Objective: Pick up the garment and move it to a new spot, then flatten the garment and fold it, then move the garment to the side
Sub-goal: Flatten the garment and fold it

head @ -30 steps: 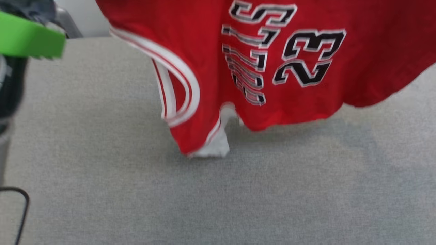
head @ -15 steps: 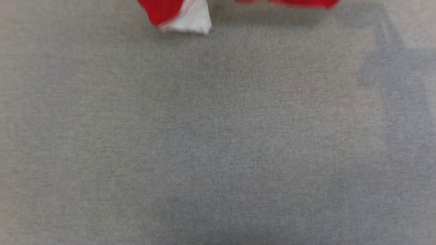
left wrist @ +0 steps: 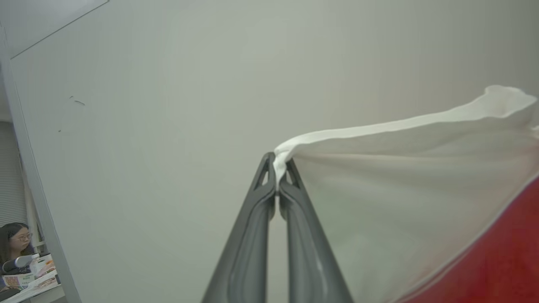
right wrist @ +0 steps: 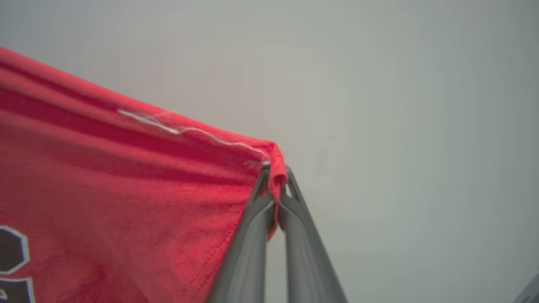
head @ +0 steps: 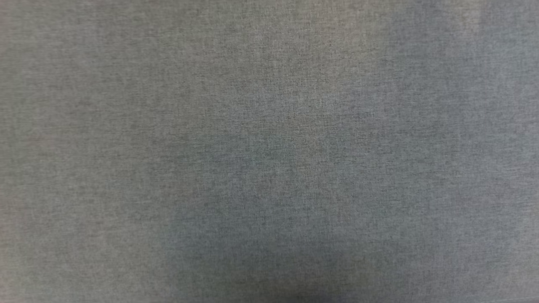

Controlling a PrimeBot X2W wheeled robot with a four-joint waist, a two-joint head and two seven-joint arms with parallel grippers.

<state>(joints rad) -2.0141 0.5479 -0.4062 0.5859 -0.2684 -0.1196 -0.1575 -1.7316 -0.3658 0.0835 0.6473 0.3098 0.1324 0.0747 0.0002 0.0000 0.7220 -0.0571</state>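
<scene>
The garment (left wrist: 400,189) hangs stretched between our two grippers. Our left gripper (left wrist: 278,165) is clenched on a white hem, pinched right at its fingertips. From there the white cloth runs off to the right of the fingers and turns red lower down. Our right gripper (right wrist: 276,173) is clamped on a red hem corner, with a small fold bulging just past its tips. The red cloth spreads away to the left of those fingers, with part of a black, white-outlined figure at its lower edge. Beyond the left gripper stands a pale wall (left wrist: 168,105), and a person (left wrist: 14,242) sits at a desk (left wrist: 38,290) far off to its lower left. Our head looks down on a grey woven surface (head: 269,151).
</scene>
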